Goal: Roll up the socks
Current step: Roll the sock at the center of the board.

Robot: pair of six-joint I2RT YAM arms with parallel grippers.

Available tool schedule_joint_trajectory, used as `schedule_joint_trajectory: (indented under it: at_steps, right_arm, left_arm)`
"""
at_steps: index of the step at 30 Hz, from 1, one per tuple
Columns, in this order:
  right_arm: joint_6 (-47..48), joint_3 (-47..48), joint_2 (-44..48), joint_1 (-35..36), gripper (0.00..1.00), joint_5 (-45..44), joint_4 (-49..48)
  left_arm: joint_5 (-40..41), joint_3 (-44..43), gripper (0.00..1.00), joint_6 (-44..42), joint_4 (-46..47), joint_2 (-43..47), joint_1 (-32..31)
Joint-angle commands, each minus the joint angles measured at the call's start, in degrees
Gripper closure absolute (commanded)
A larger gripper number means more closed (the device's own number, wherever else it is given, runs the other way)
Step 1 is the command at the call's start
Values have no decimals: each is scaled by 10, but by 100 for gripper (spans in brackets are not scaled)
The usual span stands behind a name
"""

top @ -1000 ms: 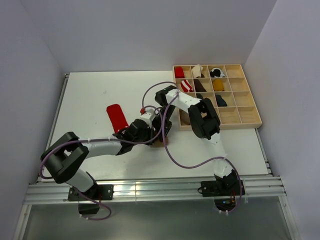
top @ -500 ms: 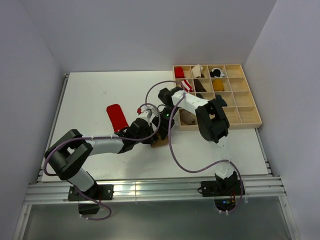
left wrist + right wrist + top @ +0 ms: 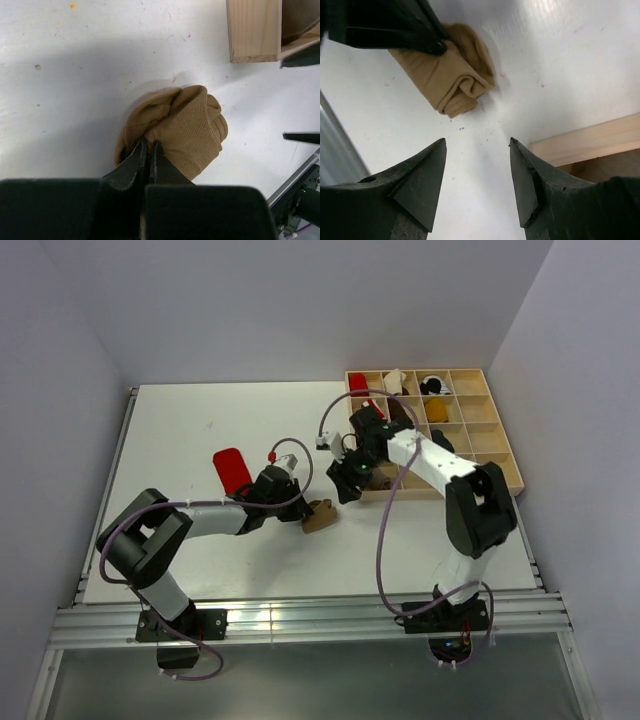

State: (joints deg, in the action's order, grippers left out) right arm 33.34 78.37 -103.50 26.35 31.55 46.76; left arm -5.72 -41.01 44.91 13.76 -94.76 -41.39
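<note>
Reaches from the near edge across the white table [image 3: 180, 430] with the left arm, low and slanting rightward. Pinches a fold at the left side of the tan sock [image 3: 185, 125] with the left gripper [image 3: 149, 146], fingers pressed tight together, tips buried in the knit. Shows that tan sock as a bunched, partly rolled lump on the table, right of centre, near the corner of the wooden tray [image 3: 500, 486] but apart from it. Shows, from the right wrist, layered folds curled inward at the lump's free end. Hangs the right gripper [image 3: 477, 145] above bare table just beyond the lump, fingers spread wide, holding nothing, touching neither sock nor tray, pointed tips aimed down. Bends the right arm back from its base, across the tray's near-left part, then down toward the sock. Has the red sock [image 3: 232, 471] lying flat farther left, just beyond the left forearm and well apart from the tan one, its long axis running roughly away from the bases. Finds, farther back on the right, the tray's grid of compartments, with a red bundle [image 3: 358, 384] and a mustard bundle [image 3: 437, 410] in separate cells. Notes small coloured specks on the table around the tan sock; any lettering on arms or tray too small to read.
</note>
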Motion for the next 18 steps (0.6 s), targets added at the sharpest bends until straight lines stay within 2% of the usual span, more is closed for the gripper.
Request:
schedule_joint_trajectory:
  at_steps: [1, 9, 10, 11, 15, 18]
  right_arm:
    - [45, -74, 84, 0, 39, -1, -86]
    - [106, -205, 191, 2, 35, 14, -219]
    - [57, -231, 208, 1, 34, 6, -255]
    - [48, -233, 211, -2, 30, 9, -287]
    - [60, -214, 194, -18, 32, 27, -265]
    - [37, -232, 196, -21, 31, 10, -296]
  left_arm:
    - [-14, -2, 100, -13, -136, -50, 2]
    - [-53, -58, 100, -25, -217, -81, 17]
    - [-57, -64, 100, -25, -219, -82, 19]
    - [-60, -66, 100, -28, -221, -82, 21]
    - [-66, -81, 100, -35, -240, -95, 25]
    - [-75, -86, 100, -41, -249, -103, 27]
